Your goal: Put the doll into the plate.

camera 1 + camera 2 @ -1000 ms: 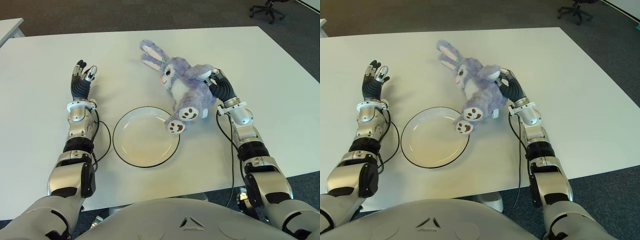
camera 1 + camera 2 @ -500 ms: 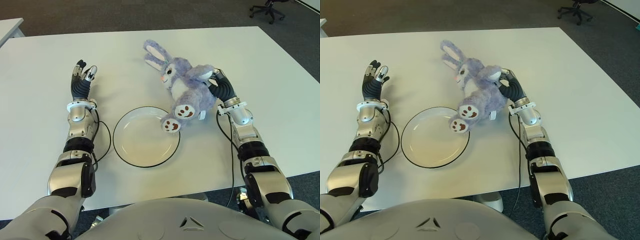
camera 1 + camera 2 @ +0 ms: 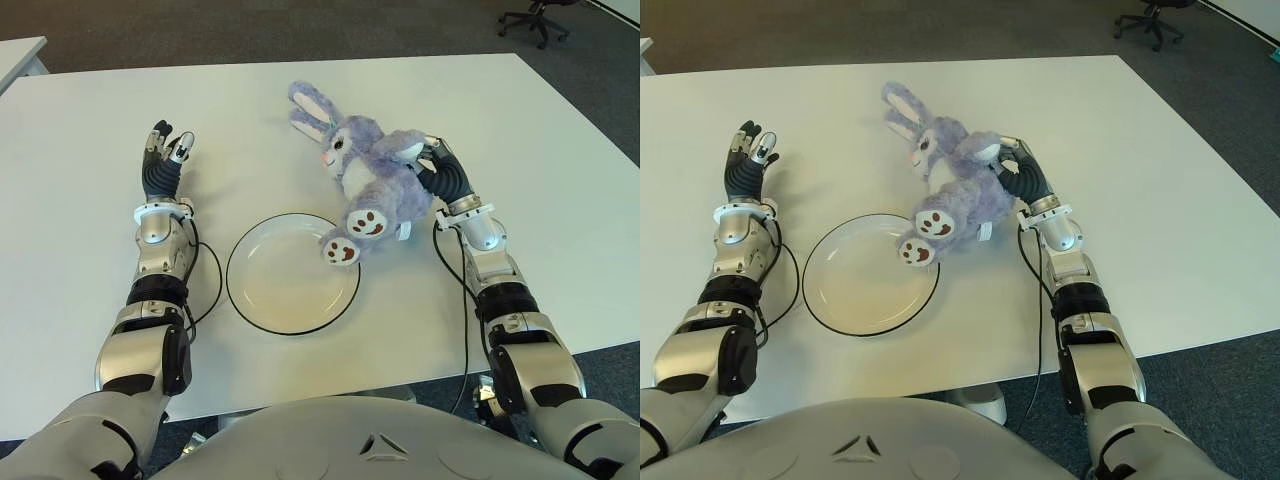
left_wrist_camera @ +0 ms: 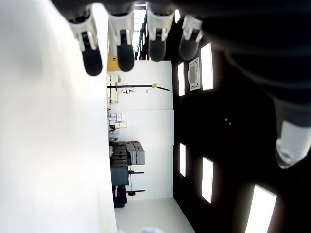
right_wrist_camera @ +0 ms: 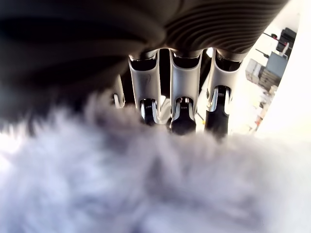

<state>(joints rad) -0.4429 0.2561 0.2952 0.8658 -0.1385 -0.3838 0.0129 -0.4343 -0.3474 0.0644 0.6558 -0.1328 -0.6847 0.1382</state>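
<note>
Fingers (image 5: 182, 114) of the right hand (image 3: 443, 178) close on the doll (image 3: 375, 180), one foot over the plate (image 3: 262, 300); its body may drop on the counter (image 3: 560, 180). Left hand (image 3: 163, 165), left of the plate, is spread, holding nothing.

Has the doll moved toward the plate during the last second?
Yes. The doll, held by the right hand, has shifted left; its lower foot now overlaps the plate rim further.

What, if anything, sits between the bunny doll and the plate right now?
Nothing visible. The right hand grips the doll, whose lower foot already overlaps the plate rim. The plate is bare, and the table between them holds nothing. The left hand shows open, left of the plate.
</note>
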